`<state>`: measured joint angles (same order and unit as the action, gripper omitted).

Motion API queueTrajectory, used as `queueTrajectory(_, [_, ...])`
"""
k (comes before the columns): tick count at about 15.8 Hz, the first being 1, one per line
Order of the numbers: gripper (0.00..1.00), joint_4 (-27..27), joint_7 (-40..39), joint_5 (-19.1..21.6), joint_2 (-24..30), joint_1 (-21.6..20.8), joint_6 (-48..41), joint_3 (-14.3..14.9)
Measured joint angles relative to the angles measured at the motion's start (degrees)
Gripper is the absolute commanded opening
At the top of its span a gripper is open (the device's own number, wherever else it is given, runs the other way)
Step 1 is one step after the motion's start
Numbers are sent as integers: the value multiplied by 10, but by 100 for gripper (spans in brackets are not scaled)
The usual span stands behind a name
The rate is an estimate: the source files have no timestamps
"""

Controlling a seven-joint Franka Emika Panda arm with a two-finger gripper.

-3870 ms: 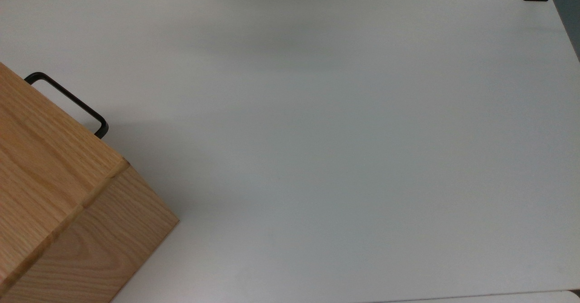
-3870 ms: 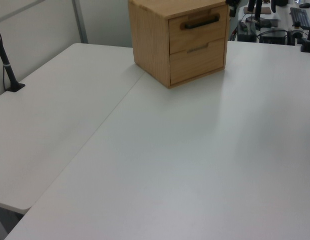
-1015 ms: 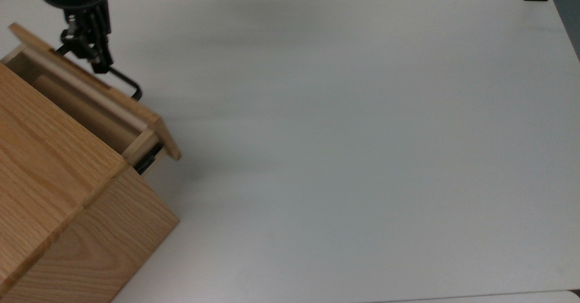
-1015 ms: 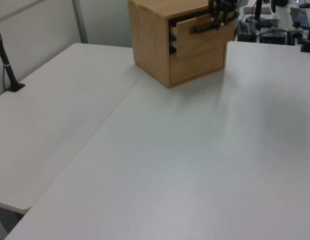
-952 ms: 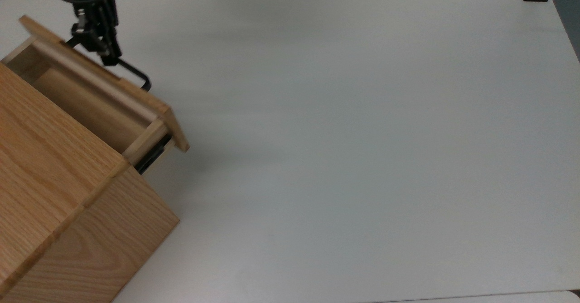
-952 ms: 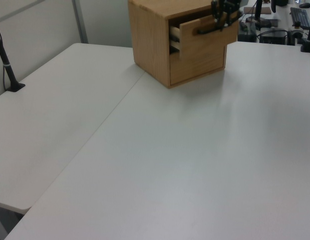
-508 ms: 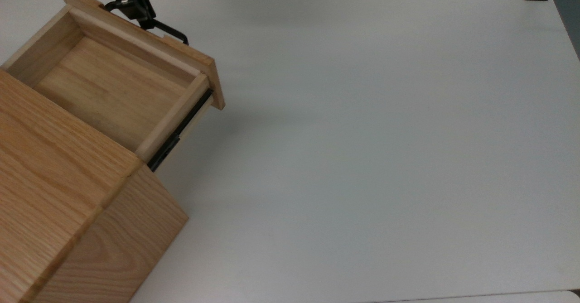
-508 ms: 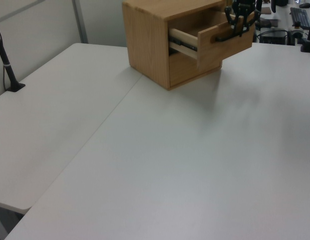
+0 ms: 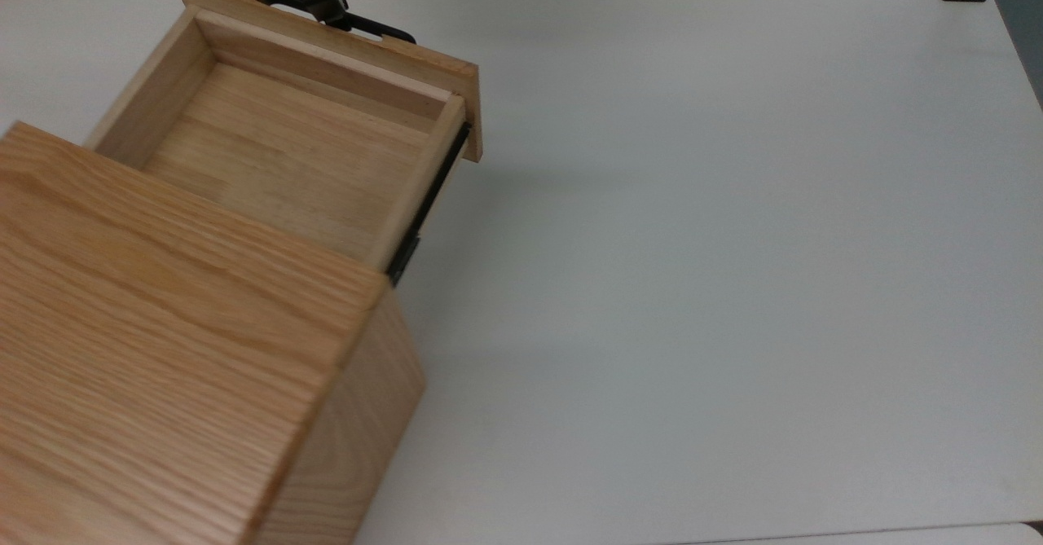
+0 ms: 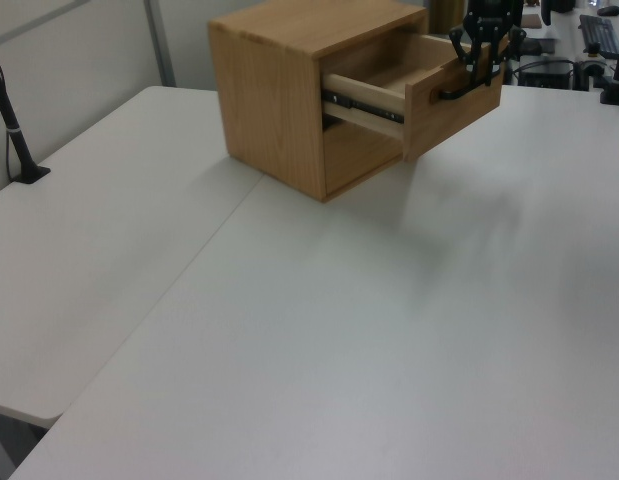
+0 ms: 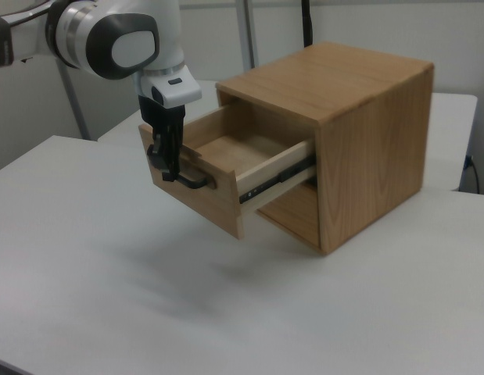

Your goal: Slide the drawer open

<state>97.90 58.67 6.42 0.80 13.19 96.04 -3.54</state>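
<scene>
Since half a second ago the drawer (image 9: 269,146) has been drawn further out of the oak casing (image 9: 163,366), and the casing itself has been shifted and turned on the white table (image 9: 693,284), so that more of it is seen in the top view. The drawer is now extended well out of the upper opening, its bare wooden floor exposed, with a black side rail (image 11: 277,178) seen between its side wall and the casing in the right view. A second drawer front (image 10: 354,158) below it is closed.

The black bar handle (image 11: 191,178) on the flat front panel (image 10: 457,95) is gripped by the gripper (image 11: 168,160), whose fingers are closed around the bar near its middle; in the top view this is at the top edge, left of centre (image 9: 322,3). The white arm (image 11: 109,39) is seen reaching in from the right view's upper left.

The casing stands in the top view's lower left, and at the far middle of the table in the left view (image 10: 289,90). A black post (image 10: 9,120) is clamped at the table's edge on the left view's left.
</scene>
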Motion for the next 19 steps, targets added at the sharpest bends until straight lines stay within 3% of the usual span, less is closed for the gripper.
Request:
queueTrajectory(3, [100, -4, -87, 4, 5, -9, -16, -8])
queueTrajectory(12, [100, -26, -126, 4, 30, -5, -28, -5])
queueTrajectory(17, [100, -50, -257, 0, 47, -8, -30, -4])
queueTrajectory(19, [100, -50, -310, -19, 53, -27, -31, 4])
